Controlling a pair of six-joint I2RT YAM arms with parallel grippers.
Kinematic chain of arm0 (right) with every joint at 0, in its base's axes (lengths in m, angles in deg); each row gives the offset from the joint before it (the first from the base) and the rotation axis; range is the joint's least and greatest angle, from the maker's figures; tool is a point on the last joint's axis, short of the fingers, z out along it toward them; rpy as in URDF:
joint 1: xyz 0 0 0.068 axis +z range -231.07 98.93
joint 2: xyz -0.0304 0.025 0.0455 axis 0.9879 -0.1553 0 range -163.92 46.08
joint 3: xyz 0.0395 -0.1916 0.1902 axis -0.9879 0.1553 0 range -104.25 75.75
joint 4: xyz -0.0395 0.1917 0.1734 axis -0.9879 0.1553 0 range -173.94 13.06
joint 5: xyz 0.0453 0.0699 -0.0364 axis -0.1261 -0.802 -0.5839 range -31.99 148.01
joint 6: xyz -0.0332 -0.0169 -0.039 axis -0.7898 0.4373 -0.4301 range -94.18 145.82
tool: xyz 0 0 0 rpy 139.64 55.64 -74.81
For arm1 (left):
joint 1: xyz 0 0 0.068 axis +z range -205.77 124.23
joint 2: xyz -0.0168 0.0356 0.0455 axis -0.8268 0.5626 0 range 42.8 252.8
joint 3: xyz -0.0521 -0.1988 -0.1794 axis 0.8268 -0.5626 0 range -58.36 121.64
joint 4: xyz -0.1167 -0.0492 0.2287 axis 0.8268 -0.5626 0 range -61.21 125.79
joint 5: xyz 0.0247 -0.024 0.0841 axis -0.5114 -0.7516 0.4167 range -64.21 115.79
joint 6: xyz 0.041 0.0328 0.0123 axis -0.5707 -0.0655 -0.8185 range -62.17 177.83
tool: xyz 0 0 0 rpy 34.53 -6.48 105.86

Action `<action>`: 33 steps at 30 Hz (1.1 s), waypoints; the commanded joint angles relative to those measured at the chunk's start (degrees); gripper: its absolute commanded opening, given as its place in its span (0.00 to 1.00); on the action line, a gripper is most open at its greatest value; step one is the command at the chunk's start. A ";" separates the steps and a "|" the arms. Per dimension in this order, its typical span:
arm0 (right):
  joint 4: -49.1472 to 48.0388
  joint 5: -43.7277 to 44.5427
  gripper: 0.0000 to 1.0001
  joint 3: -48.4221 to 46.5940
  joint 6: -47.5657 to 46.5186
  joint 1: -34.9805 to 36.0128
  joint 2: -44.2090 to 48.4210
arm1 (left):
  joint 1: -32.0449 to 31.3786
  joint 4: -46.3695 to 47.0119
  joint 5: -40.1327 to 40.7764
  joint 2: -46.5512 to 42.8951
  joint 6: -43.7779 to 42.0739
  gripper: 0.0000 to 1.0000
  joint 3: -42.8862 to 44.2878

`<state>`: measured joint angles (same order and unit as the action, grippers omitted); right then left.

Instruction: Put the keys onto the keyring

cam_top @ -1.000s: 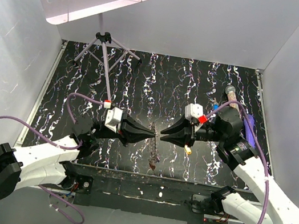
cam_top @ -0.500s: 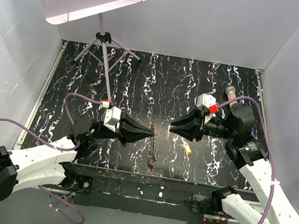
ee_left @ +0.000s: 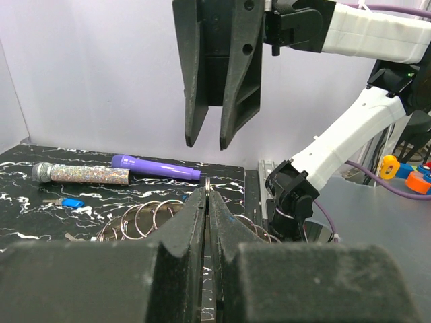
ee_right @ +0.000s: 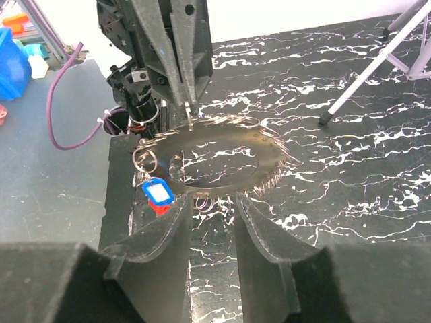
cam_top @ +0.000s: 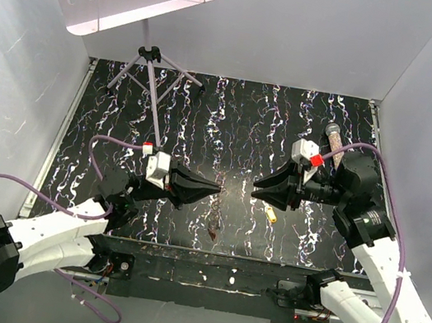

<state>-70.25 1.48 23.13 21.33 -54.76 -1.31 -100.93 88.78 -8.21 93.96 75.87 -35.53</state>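
My left gripper (cam_top: 216, 188) is shut on the edge of the keyring (cam_top: 215, 227), a large flat metal ring that hangs edge-on below the jaws and carries several small wire rings. In the right wrist view the keyring (ee_right: 215, 158) faces me, with a blue-headed key (ee_right: 158, 192) and a red one (ee_right: 156, 206) hanging at its left. My right gripper (cam_top: 256, 192) is open and empty, a short gap to the right of the ring. A yellow-headed key (cam_top: 271, 215) lies on the table below it. Another blue key (ee_left: 71, 202) lies near the toy microphone.
A toy microphone with a glittery handle and a purple marker (ee_left: 155, 167) lie at the right rear. A music stand's tripod (cam_top: 153, 67) stands at the back left. White walls close in the black marbled table (cam_top: 231, 122).
My right gripper has pulled back to the right, away from the left gripper and the ring. The left gripper keeps its hold and has shifted slightly up.
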 commanded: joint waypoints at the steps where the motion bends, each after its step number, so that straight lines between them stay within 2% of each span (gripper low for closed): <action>1: 1.24 -2.53 0.39 -0.03 -3.06 -0.20 1.96 | 0.26 3.61 1.04 0.70 1.12 0.00 0.02; 6: 1.87 -4.98 0.40 0.15 -5.96 -0.20 1.79 | 0.25 4.31 0.60 0.96 0.59 0.00 -0.07; 11: -1.47 -8.33 0.40 0.24 -6.49 0.41 -0.85 | 0.25 5.72 -0.36 2.28 -0.11 0.00 0.64; 19: -0.51 -10.18 0.40 -3.54 -13.25 3.57 -6.39 | 0.17 6.34 -2.56 4.74 -2.48 0.00 2.48; 24: -3.58 -10.00 0.40 -3.02 -15.54 5.68 -7.45 | 0.25 5.89 -2.92 4.74 -4.07 0.00 2.66; 33: -10.69 -7.63 0.39 -2.31 -11.43 7.71 -10.34 | 0.26 9.40 -3.09 6.85 -3.37 0.00 2.48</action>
<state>-74.31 -6.74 22.65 7.66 -47.66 -10.30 -100.93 93.17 -11.05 100.08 72.66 -35.20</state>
